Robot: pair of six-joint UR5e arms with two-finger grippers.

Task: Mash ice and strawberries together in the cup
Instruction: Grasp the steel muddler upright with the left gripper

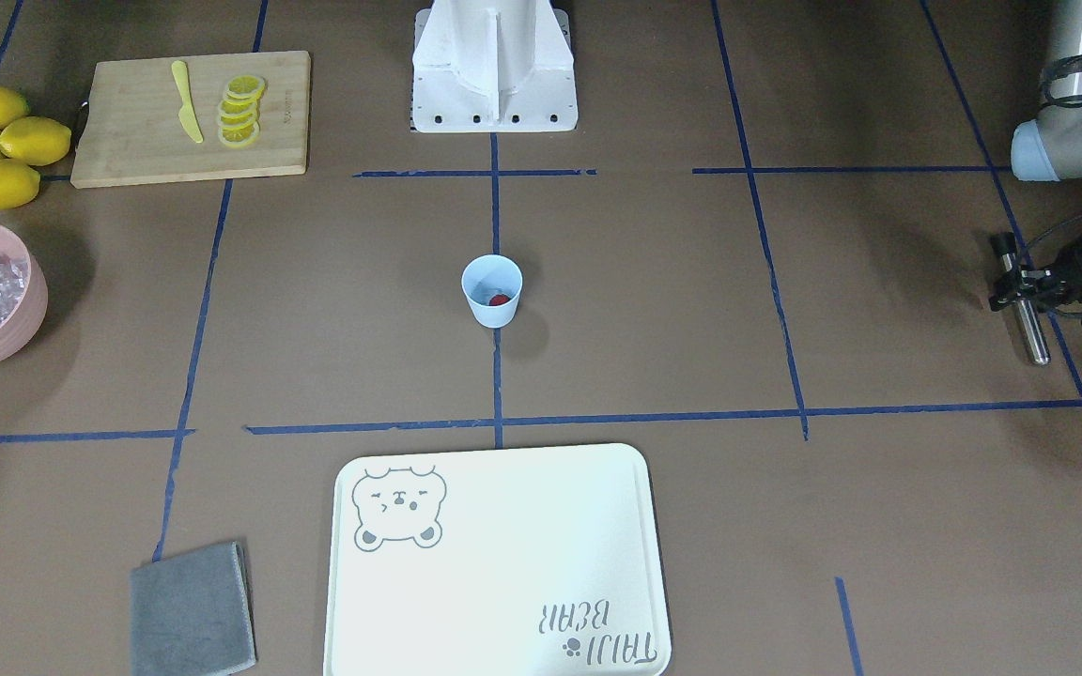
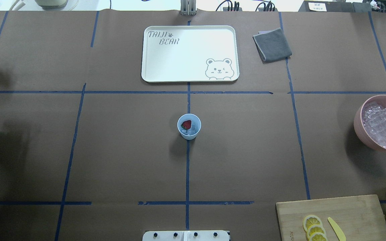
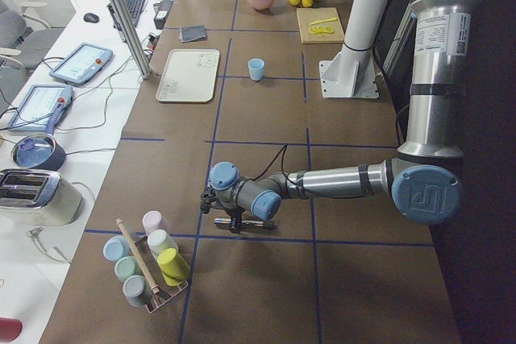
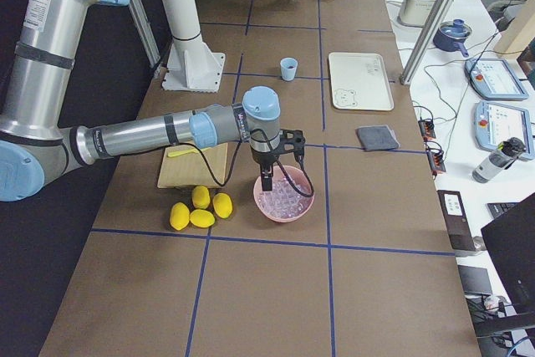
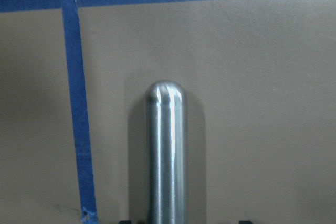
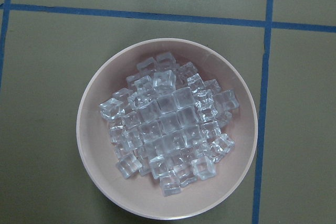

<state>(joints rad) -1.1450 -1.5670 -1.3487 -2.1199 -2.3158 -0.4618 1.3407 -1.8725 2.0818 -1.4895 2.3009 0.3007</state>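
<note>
Strawberry (image 2: 186, 124) is sitting on ice (image 2: 191, 130) in cup (image 2: 189, 137); left jaws are closing on a steel muddler (image 1: 1029, 324); right jaws: cannot tell.

Upright light-blue cup (image 2: 189, 136) holds red strawberry (image 2: 186, 124) and ice (image 2: 193, 129)

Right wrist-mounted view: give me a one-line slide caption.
Straight-down look at the pink bowl heaped with clear ice cubes, on the brown table crossed by blue tape.
</note>
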